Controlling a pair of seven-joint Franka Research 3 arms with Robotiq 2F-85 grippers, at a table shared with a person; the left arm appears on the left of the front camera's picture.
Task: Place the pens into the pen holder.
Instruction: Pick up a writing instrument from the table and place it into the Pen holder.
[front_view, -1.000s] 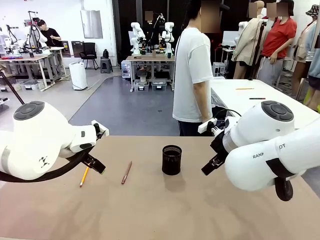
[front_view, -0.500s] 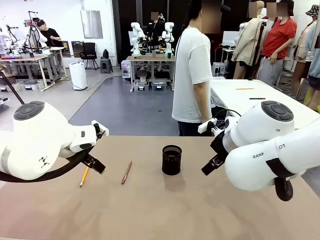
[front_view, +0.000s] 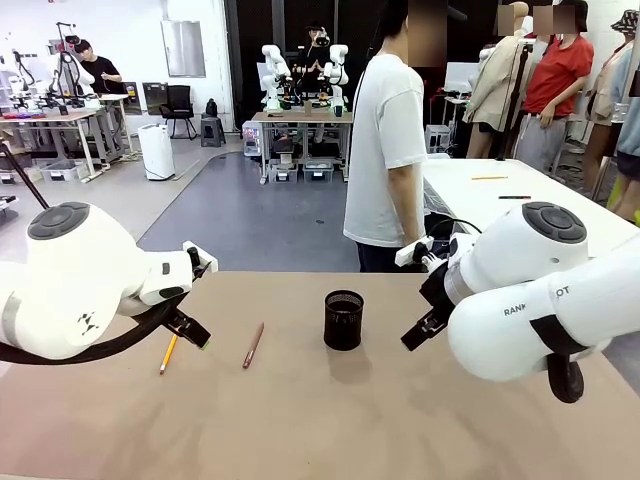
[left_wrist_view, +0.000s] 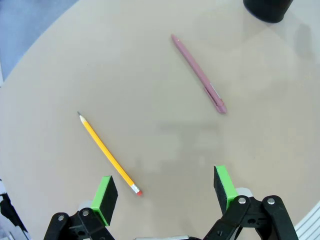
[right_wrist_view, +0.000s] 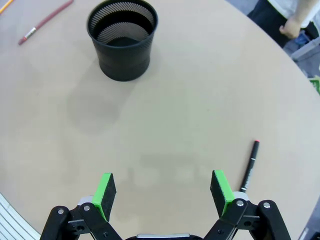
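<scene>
The black mesh pen holder stands upright mid-table, also seen in the right wrist view. A yellow pencil and a reddish-brown pen lie flat left of it. A black pen with a pink-red tip lies on the table by my right gripper. My left gripper hovers open over the table, its left pad beside the pencil's eraser end. My right gripper hangs open above bare table, the holder farther off ahead of it. Neither holds anything.
A person in a white shirt stands at the table's far edge, a hand near it. The beige table has free room in front of the holder. Another white table with small items stands at the back right.
</scene>
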